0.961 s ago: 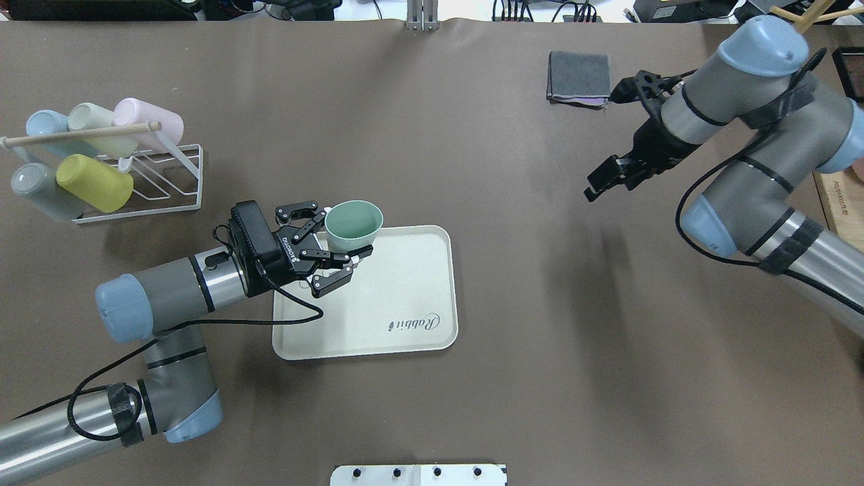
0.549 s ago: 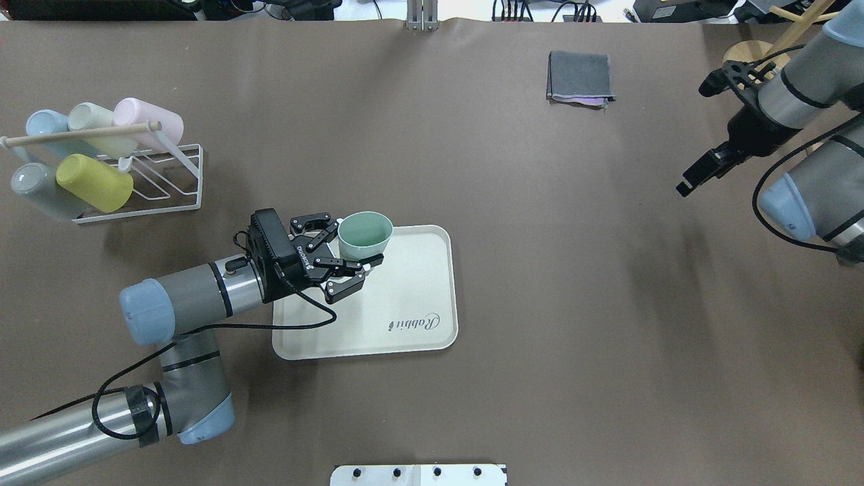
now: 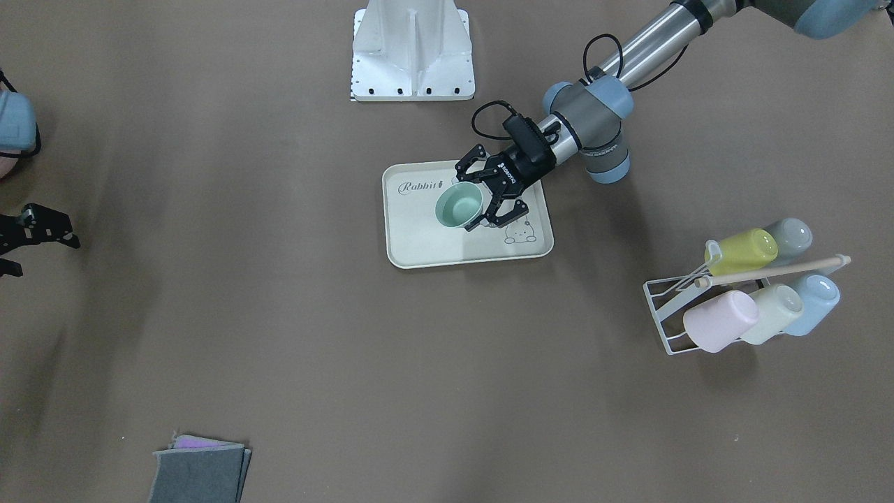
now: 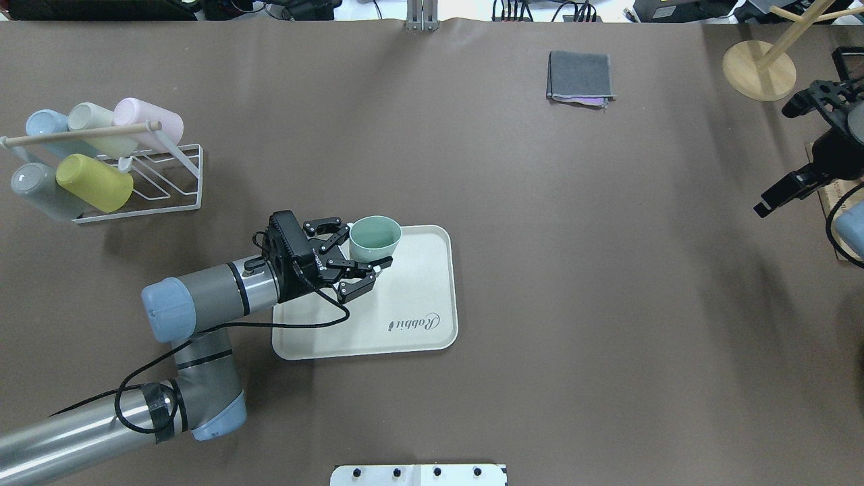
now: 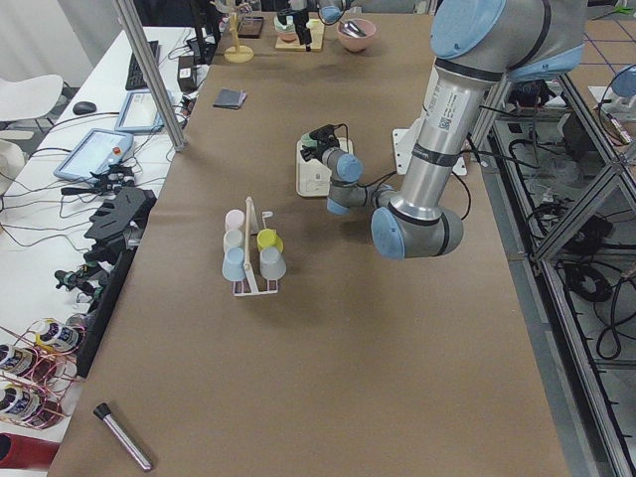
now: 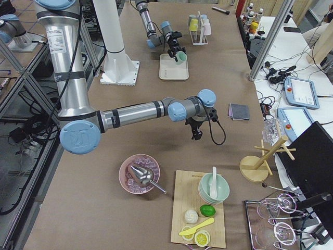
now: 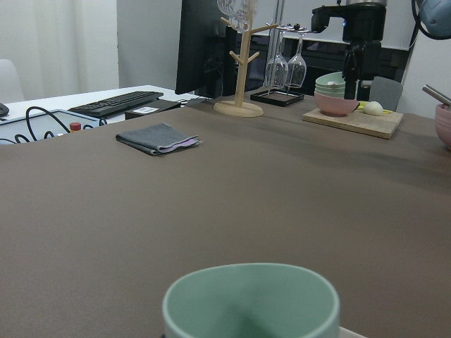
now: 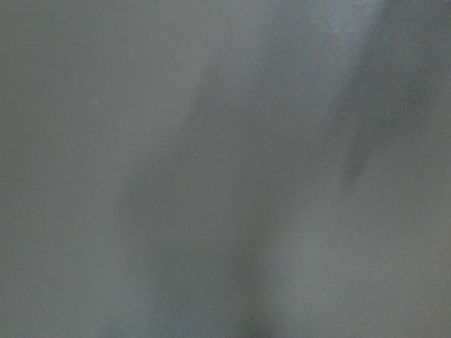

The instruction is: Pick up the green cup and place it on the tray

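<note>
moved: left gripper [image 4: 361,248] took the green cup [image 4: 374,236] further across the tray [image 4: 418,297]; right gripper [image 4: 766,204] backed off to the table [image 4: 540,270]'s right edge.
tray: left of middle, nearer the robot-side edge.
left gripper: clamped on the cup's sides.
right gripper: open.
green cup: upright, over the tray's far side.

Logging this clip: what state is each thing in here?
Green cup: upright, gripped, over the tray.
Left gripper: jaws shut on cup.
Right gripper: off to the side, jaws open.
Tray: flat on the table.
Rack cups: five, upside down on the rack.
Cloth: folded.
</note>
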{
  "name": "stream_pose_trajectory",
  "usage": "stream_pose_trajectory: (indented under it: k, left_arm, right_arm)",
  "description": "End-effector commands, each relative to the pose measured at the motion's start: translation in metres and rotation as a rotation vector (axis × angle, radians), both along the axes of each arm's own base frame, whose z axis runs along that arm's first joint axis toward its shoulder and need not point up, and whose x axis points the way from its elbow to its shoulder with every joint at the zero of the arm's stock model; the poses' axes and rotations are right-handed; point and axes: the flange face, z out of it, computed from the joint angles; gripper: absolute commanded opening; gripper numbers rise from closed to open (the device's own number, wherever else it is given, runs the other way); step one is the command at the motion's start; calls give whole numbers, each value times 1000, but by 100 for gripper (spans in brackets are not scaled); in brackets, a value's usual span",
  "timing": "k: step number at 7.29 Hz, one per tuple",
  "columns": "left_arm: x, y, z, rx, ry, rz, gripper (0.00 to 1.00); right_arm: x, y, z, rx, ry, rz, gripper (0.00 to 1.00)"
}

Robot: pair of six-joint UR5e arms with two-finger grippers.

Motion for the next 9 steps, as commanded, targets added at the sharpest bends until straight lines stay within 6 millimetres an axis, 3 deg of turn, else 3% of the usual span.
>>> stream_pose_trajectory:
  k: [1, 3, 4, 7, 9]
  left_arm:
    - [10, 11, -1, -10, 5, 26, 0]
    - [18, 19, 4, -14, -5, 41, 0]
    - [21, 21, 3, -13, -4, 44, 6]
    - [24, 21, 2, -16, -5, 45, 14]
    - [28, 24, 1, -19, -5, 48, 32]
  right_arm:
    - [13, 18, 7, 4, 33, 14, 99]
    - [40, 32, 14, -64, 67, 55, 99]
    - [54, 29, 18, -55, 112, 88, 99]
    - [153, 35, 43, -276, 164, 267, 100]
    - [182, 50, 53, -387, 93, 314, 100]
